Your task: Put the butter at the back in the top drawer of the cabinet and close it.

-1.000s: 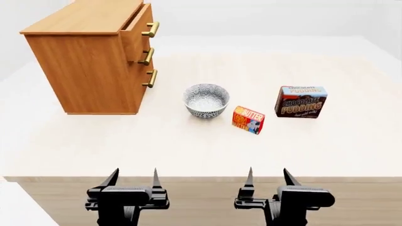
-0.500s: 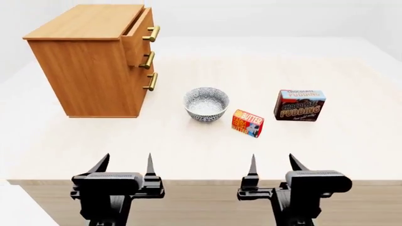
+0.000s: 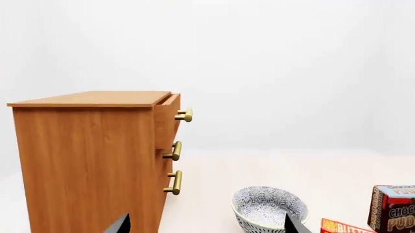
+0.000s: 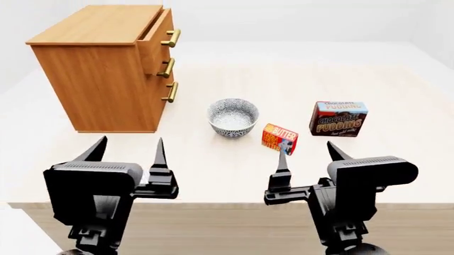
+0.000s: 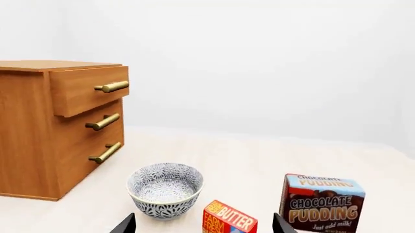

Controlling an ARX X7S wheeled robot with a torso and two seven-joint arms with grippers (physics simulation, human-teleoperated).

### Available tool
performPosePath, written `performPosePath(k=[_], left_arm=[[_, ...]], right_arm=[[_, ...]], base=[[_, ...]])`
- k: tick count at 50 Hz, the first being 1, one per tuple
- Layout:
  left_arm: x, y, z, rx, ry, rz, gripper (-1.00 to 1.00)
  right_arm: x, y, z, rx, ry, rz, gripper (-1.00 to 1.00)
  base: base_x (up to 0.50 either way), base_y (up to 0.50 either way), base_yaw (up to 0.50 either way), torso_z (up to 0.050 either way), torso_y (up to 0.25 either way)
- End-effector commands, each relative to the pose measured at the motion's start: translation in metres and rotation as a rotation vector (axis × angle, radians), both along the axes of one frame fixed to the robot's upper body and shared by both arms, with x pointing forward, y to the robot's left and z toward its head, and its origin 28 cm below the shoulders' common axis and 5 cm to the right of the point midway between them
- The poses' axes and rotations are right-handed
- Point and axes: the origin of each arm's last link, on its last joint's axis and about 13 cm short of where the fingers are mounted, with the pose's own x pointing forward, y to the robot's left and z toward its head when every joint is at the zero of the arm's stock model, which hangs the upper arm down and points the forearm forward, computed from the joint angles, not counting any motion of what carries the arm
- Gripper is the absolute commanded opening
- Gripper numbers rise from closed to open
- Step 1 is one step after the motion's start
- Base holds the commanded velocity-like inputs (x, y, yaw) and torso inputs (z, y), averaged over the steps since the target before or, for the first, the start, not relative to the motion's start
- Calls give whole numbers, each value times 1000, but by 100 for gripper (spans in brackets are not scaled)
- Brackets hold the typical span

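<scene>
On the pale table, we have raised both grippers, left and right, jaws wide, toward the butter.

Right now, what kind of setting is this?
Probably a simulated tabletop test scene, kitchen-themed, not a real room: blank white surroundings, a pale wooden table carrying a light-brown three-drawer cabinet, a patterned white bowl, a small red-orange butter box and a chocolate pudding box.

Head view looks down; wrist views level, low (share cabinet, bowl).
</scene>
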Motion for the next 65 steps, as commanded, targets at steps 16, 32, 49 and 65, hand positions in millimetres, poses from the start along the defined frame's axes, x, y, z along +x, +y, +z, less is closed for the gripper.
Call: performPosePath(k=[16, 32, 49, 65], left_arm=[[-21, 0, 20, -2, -41, -24, 100], [-21, 0, 20, 0, -43, -24, 100], [-22, 1, 21, -3, -48, -21, 100], [-25, 1, 21, -4, -48, -23, 100]], right_arm=[[-15, 3, 17, -3, -49, 8, 100], [-17, 3, 17, 6, -44, 17, 100], [-18, 3, 19, 5, -51, 11, 100], [-23, 3, 19, 19, -72, -3, 100]], base=[[189, 0, 0, 0, 0], [500, 0, 0, 0, 0], [500, 0, 0, 0, 1], [242, 0, 0, 0, 1]])
